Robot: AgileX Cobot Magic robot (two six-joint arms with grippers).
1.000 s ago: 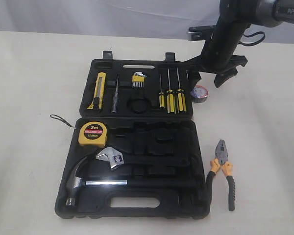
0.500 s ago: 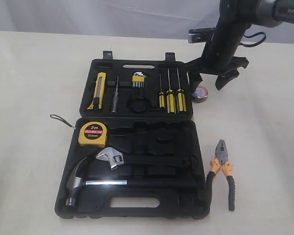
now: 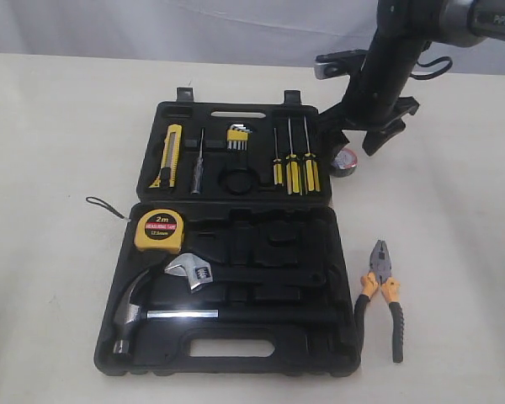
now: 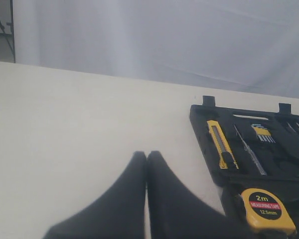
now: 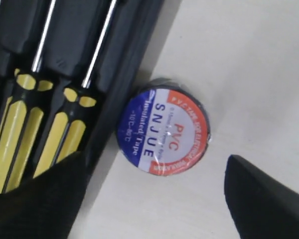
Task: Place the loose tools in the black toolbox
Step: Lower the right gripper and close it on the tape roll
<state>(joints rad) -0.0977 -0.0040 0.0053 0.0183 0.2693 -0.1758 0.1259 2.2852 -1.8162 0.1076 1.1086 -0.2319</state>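
My right end effector [image 3: 358,141] hangs with its jaws released and spread wide over the small dark tape roll [image 3: 346,162]. I hold nothing in it. The roll lies flat on the tabletop [image 3: 50,126], label upward, just beside the right edge of the lid half of the black toolbox [image 3: 320,353]. In the right wrist view one finger stands on each side of the roll and clear of it. I cannot tell whether the roll touches the toolbox wall. The yellow-handled screwdrivers [image 3: 293,168] sit in their slots just inside that wall. My left end effector [image 4: 146,164] is clenched, its two fingers pressed together with nothing between them, above bare tabletop well to the left of the toolbox. The orange-black handled pliers [image 3: 383,295] lie on the tabletop just beside the right edge of the base half, nose pointing away from the near edge. The yellow tape measure [image 3: 156,229] rests in the far left corner of the base half, above the adjustable wrench [image 3: 194,271] and the steel hammer [image 3: 135,311]. The yellow-black utility knife [image 3: 169,156] sits in the leftmost slot of the lid half.
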